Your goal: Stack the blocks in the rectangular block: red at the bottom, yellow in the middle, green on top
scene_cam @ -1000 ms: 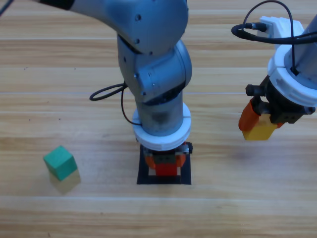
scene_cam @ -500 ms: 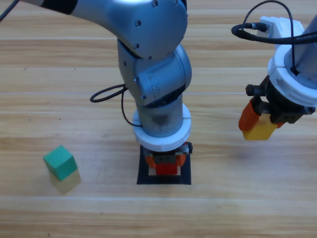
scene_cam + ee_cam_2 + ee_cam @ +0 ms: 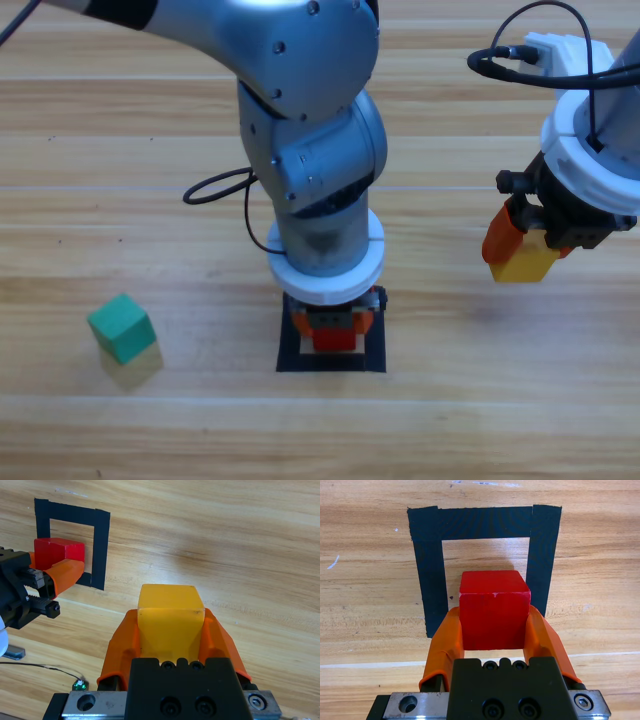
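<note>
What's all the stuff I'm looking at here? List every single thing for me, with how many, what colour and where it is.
red cube: one, red, held between the left gripper's jaws over the tape square.
yellow cube: one, yellow, held between the right gripper's jaws, off to the right of the tape square.
green cube: one, teal-green, alone on the table at the left.
tape square: one, black outline with wood showing inside, at the table's middle front.
table: one, light wood, under everything.
cables: black, one looping beside the left arm, another above the right wrist.
left gripper: one, orange jaws, shut on the red cube.
right gripper: one, orange jaws, shut on the yellow cube.
</note>
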Robot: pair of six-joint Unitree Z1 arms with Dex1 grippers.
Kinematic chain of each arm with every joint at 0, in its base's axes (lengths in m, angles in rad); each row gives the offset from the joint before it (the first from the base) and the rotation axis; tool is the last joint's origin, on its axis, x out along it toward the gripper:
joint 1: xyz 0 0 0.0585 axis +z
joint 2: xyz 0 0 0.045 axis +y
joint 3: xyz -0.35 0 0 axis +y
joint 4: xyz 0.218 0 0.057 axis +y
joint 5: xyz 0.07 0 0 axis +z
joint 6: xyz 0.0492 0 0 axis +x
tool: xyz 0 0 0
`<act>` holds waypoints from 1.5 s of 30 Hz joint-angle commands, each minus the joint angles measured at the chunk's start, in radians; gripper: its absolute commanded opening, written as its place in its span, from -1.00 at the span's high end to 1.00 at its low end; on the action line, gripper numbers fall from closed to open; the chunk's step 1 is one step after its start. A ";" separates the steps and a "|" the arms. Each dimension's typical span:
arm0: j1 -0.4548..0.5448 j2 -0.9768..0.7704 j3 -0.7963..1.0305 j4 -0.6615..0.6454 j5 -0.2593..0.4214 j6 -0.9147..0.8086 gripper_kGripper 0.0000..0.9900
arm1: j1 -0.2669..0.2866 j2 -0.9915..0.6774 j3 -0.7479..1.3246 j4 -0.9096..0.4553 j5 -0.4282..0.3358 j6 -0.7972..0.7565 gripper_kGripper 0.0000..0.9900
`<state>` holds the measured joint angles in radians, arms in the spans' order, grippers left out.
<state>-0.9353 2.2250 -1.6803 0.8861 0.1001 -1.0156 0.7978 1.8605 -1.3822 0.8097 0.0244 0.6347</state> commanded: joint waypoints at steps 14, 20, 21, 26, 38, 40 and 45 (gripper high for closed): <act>-0.022 0.073 -0.012 -0.012 0.017 0.000 0.24 | 0.020 0.016 0.022 0.009 -0.020 0.002 0.97; -0.022 0.067 -0.021 -0.012 0.017 -0.014 -0.93 | 0.020 0.016 0.017 0.009 -0.027 0.002 0.97; -0.022 0.064 -0.019 -0.012 0.017 -0.014 -0.96 | 0.020 0.017 0.015 0.009 -0.027 0.002 0.97; -0.022 0.053 -0.015 -0.012 0.020 -0.024 -0.97 | 0.020 0.016 0.012 0.011 -0.027 0.005 0.97; -0.002 -0.269 -0.012 0.044 0.105 0.011 -0.97 | 0.098 0.052 -0.084 0.103 -0.072 0.066 0.97; 0.006 -0.337 -0.002 0.071 0.138 0.015 -0.96 | 0.129 0.055 -0.130 0.137 -0.083 0.082 0.97; 0.047 -0.498 0.106 0.076 0.187 0.097 -0.94 | 0.190 0.146 -0.274 0.232 -0.077 0.154 0.97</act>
<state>-0.9341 1.8465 -1.6705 0.9494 0.2568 -0.9895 0.8879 1.8659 -1.5497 0.9474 -0.0422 0.7359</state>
